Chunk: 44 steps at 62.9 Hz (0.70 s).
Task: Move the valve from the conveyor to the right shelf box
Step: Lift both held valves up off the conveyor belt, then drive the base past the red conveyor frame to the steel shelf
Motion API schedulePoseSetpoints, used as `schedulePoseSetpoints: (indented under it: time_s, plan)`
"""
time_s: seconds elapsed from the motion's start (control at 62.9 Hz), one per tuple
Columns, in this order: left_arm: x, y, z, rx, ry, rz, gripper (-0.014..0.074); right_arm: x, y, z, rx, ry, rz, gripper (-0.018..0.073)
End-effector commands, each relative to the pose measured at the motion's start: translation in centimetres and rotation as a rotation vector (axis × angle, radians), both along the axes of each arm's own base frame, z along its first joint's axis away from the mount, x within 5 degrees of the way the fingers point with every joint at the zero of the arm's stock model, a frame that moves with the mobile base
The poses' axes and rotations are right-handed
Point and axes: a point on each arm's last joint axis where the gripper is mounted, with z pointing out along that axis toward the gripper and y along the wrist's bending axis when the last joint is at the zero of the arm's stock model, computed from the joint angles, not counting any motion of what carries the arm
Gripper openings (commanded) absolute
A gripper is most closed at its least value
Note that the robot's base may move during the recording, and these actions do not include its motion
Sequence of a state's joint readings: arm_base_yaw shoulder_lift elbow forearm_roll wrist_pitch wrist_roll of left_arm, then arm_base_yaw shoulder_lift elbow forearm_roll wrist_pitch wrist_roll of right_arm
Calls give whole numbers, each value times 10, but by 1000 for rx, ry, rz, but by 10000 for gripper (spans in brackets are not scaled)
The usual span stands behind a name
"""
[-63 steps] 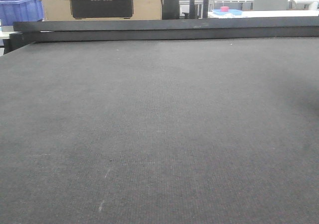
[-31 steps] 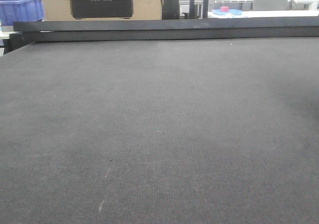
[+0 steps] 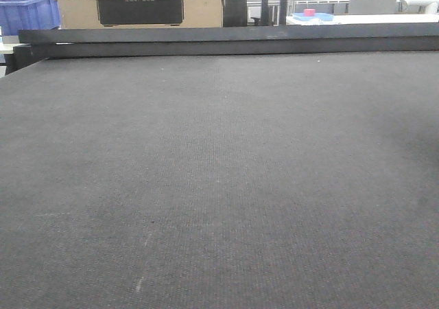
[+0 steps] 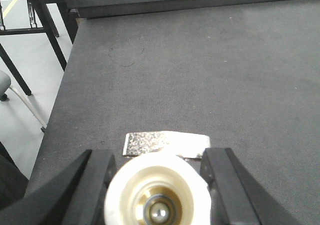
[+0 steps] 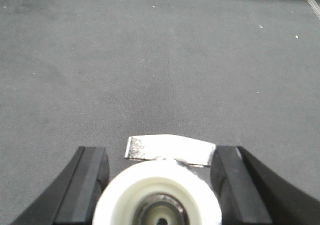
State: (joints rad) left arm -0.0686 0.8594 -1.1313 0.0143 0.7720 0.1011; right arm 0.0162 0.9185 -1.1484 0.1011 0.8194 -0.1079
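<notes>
Dark grey woven cloth of the conveyor (image 3: 219, 172) fills almost all of the front view, up to the black edge rail (image 3: 226, 41) on the far side, and nothing lies on it. The valve is not visible in any view, and the right shelf box is not visible either.

The left gripper (image 4: 159, 154) hangs low over the belt with its black fingers (image 4: 95, 177) apart and nothing clamped. The right gripper (image 5: 160, 152) is the same, wide apart over bare belt. Between the fingers of each one sits a white round piece (image 4: 155, 195) with a strip of silver tape (image 4: 165, 144) in front of it. It looks the same on both wrists, so I think it belongs to the gripper's own body and is not the valve, but I cannot be sure.

The main risk, in my judgement, is timing. If the valve arrives on a moving belt, a late or early closing would miss it or only clip it and knock it over. The white piece also hides the space between the fingers, so the last part of the approach is poorly seen. The left gripper is near the belt's side edge, with the floor (image 4: 30, 75) just beyond, so a pushed valve could roll off there. Since the box is out of view, the carry to the right could end at the wrong place.
</notes>
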Motion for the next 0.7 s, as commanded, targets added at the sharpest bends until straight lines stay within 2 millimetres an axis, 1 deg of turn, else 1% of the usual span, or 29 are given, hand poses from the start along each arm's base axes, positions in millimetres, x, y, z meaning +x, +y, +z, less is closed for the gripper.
schedulePoseSetpoints:
  time_s: [0.0,0.684]
  plan:
    - [-1,-1,8,-15,-72,-6,-111,-1,-2,10,-11,-85,-11,-169]
    - [-1,-1,8,-15,-72,-6,-111,-1,-2,10,-11,-85,-11,-169]
